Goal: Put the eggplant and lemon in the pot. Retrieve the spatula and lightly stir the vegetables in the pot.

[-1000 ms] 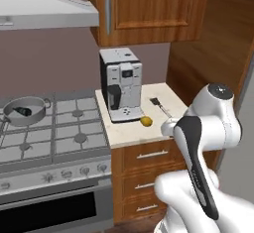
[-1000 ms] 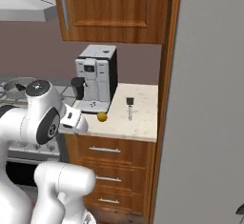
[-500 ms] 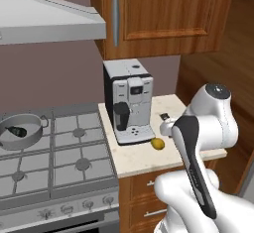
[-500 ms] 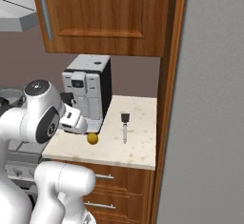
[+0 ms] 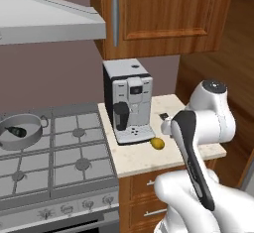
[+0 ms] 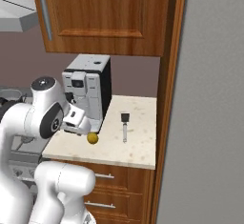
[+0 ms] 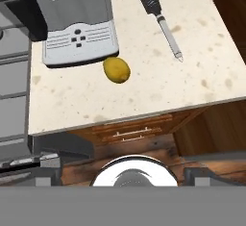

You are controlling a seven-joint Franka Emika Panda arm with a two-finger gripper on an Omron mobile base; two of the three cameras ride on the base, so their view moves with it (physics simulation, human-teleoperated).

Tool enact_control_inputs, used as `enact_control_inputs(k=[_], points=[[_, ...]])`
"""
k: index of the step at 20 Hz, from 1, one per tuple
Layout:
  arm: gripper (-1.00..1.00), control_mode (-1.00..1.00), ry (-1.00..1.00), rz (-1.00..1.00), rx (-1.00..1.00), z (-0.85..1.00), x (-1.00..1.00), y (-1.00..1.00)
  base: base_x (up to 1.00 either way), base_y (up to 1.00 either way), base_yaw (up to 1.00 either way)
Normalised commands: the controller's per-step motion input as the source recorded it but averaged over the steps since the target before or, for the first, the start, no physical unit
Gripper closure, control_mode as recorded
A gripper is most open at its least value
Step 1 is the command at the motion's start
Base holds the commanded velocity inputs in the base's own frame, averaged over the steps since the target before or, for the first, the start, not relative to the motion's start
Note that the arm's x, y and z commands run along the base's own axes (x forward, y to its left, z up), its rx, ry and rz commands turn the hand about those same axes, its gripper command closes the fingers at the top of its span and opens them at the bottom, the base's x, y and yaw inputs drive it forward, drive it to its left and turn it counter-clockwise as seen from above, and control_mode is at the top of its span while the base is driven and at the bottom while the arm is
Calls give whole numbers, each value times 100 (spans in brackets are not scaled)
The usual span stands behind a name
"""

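The base has driven forward toward the counter (image 6: 138, 156) since the earlier frames: the whole picture has shifted, the coffee machine (image 5: 128, 100) now sits larger and lower in the left base view and the stove (image 5: 54, 162) has slid toward its bottom edge. This is the camera moving, not the things. What it means for the task, as a judgement: the robot is lining itself up with the lemon (image 7: 116, 70), the next item to fetch. The eggplant (image 5: 14, 132) already lies in the pot (image 5: 22, 139), which stands on the stove's back left burner, well left of the coffee machine. The lemon rests on the counter just in front of the coffee machine's drip tray, at its right corner. The spatula (image 7: 162, 23) lies flat on the counter to the right of the coffee machine, blade toward the wall, well apart from the lemon. The gripper (image 6: 80, 119) hangs above the counter's front edge near the coffee machine, its jaws spread wide with nothing between them. Compared with the earlier frame, the lemon and spatula appear larger and lower in the right base view.
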Motion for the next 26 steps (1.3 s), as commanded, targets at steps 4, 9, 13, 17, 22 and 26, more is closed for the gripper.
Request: enact_control_inputs(k=[4, 9, 13, 17, 22, 26], points=[[-100, -100, 29, 0, 0, -16, 43, -3, 0, 0, 0], [-100, -100, -2, 14, 0, -60, 64, -3, 0, 0, 0], [-100, -100, -3, 12, 0, -77, 23, 0, 0, 0, 0], [-100, -100, -2, 9, 0, -70, 7, 0, 0, 0, 0], [-100, -100, -1, 7, 0, -34, 59, 0, 0, 0, 0], [-100, -100, 0, 3, 0, -13, 70, 0, 0, 0, 0]])
